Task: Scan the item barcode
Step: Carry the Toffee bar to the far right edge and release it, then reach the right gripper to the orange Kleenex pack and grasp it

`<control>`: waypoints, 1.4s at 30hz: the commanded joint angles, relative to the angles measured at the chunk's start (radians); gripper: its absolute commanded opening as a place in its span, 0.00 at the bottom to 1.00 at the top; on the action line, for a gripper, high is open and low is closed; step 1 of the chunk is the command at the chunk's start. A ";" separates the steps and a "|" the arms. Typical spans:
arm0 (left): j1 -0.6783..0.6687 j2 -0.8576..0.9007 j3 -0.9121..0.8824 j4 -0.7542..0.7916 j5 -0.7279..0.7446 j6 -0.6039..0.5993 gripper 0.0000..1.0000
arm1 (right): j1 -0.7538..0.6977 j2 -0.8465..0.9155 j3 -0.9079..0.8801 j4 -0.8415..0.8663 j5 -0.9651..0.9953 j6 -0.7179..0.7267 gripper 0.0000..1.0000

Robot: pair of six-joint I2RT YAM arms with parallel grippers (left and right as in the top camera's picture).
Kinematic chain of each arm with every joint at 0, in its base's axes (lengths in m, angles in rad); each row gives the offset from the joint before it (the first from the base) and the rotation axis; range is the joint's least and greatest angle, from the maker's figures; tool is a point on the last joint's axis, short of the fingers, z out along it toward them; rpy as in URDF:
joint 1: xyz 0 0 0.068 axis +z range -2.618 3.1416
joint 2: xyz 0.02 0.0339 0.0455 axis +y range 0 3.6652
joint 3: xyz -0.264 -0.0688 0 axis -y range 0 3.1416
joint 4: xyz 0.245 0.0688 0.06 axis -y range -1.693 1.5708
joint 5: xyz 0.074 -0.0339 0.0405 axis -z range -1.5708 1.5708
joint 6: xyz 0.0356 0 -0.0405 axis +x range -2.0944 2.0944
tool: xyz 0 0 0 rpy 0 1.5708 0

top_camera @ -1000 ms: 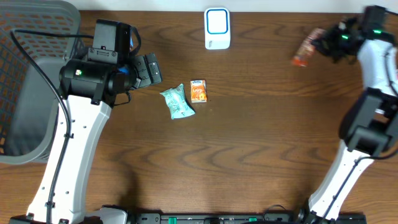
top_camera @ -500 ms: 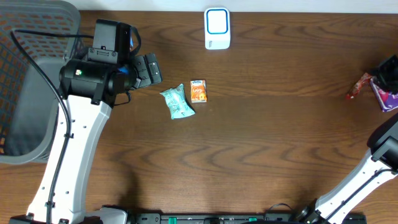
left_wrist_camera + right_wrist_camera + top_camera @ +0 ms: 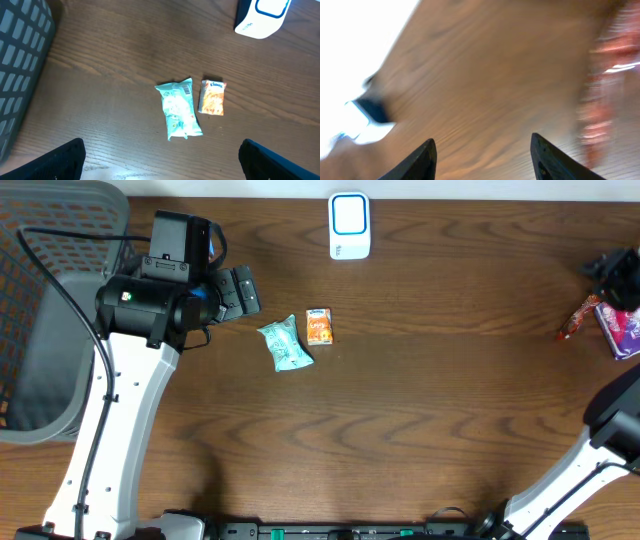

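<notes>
The white scanner with a blue window (image 3: 349,225) stands at the table's back edge, and its corner shows in the left wrist view (image 3: 262,17). A red packet (image 3: 578,318) lies at the far right, blurred in the right wrist view (image 3: 605,85). My right gripper (image 3: 612,272) hovers just behind it, open, with nothing between its fingers (image 3: 482,155). A teal packet (image 3: 285,345) and a small orange packet (image 3: 319,326) lie side by side mid-table, the teal one's barcode facing up (image 3: 186,91). My left gripper (image 3: 240,290) is wide open (image 3: 162,165), up and left of them.
A grey mesh basket (image 3: 40,310) fills the left edge beside the left arm. A purple packet (image 3: 625,330) lies at the right edge, touching the red one. The right wrist view is motion-blurred.
The right arm swung from the table's back right to the far right edge. Its gripper opened and let go of the red packet, which now lies on the table. The left arm stayed still.
</notes>
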 commanded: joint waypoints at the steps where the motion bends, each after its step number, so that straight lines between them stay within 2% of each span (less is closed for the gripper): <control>1: 0.003 0.005 0.000 -0.003 0.002 -0.005 0.98 | 0.112 -0.075 0.019 -0.047 -0.220 -0.036 0.62; 4: 0.003 0.005 0.000 -0.003 0.003 -0.005 0.98 | 0.220 -0.071 0.014 -0.093 -0.215 -0.063 0.78; 8: 0.003 0.005 0.000 -0.003 0.002 -0.005 0.98 | 0.380 -0.061 -0.008 -0.120 -0.144 -0.106 0.80; 12: 0.003 0.005 0.000 -0.003 0.002 -0.005 0.98 | 0.581 -0.051 -0.079 -0.049 -0.024 -0.068 0.85; 14: 0.003 0.005 0.000 -0.003 0.002 -0.005 0.98 | 0.662 -0.050 -0.113 -0.003 0.013 -0.020 0.80; 17: 0.003 0.005 0.000 -0.003 0.002 -0.005 0.98 | 0.752 -0.050 -0.160 0.079 0.051 0.051 0.63; 18: 0.003 0.005 0.000 -0.003 0.003 -0.005 0.98 | 0.786 -0.050 -0.183 0.121 0.071 0.092 0.62; 23: 0.003 0.005 0.000 -0.003 0.002 -0.005 0.98 | 0.915 -0.050 -0.292 0.318 0.131 0.280 0.59; 27: 0.003 0.005 0.000 -0.003 0.002 -0.005 0.98 | 1.005 -0.050 -0.345 0.430 0.187 0.287 0.53; 33: 0.003 0.005 0.000 -0.003 0.003 -0.005 0.98 | 1.126 -0.050 -0.352 0.426 0.436 0.289 0.52; 36: 0.003 0.005 0.000 -0.003 0.002 -0.005 0.98 | 1.169 -0.049 -0.358 0.411 0.573 0.337 0.48; 42: 0.003 0.005 0.000 -0.003 0.002 -0.005 0.98 | 1.209 -0.027 -0.399 0.433 0.603 0.377 0.46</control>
